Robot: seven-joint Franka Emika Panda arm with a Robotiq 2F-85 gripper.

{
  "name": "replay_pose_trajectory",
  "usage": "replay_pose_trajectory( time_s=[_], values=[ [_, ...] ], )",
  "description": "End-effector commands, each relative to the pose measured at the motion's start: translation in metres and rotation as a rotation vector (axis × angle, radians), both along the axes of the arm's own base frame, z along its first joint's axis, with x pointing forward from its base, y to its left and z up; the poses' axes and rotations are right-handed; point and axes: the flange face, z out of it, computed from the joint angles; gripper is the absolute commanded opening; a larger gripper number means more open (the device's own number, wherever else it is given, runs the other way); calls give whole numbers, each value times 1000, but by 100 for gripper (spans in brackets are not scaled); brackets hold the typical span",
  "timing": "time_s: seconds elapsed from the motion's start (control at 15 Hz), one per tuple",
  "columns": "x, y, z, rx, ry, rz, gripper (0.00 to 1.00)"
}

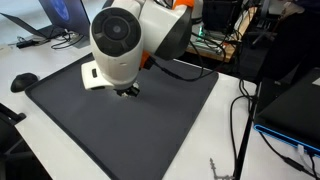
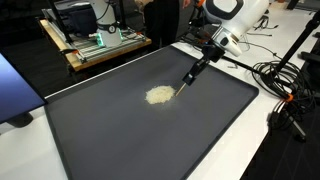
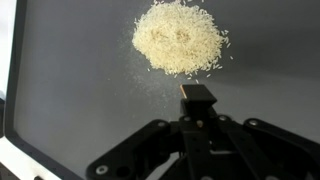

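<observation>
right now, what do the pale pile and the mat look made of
The pile: loose off-white grains, probably uncooked rice; separate slender bits scatter at its rim. The mat: dark grey, matte, perhaps rubber or foam; it shows no glare.

Lit evenly from overhead, indoors, in a crowded lab or office. Furnished with a broad white tabletop [image 1: 45, 65], spread across the middle with a large dark grey rectangular mat [image 1: 150, 120]. Backed by a monitor with a blue screen [image 1: 55, 15] and, in an exterior view, a low light-wooden rack [image 2: 100, 52] carrying green electronics. Strewn at one edge with tangled black cables [image 2: 282, 80].
</observation>
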Motion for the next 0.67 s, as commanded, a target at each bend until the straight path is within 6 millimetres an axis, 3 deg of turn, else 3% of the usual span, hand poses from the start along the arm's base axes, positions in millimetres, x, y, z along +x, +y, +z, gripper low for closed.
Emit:
replay_pose_trajectory(
  time_s=[0.0,0.6],
  values=[
    [-1,-21,14,108,0,-9,3],
    [-14,-90,21,280,-20,-52,3]
  ],
)
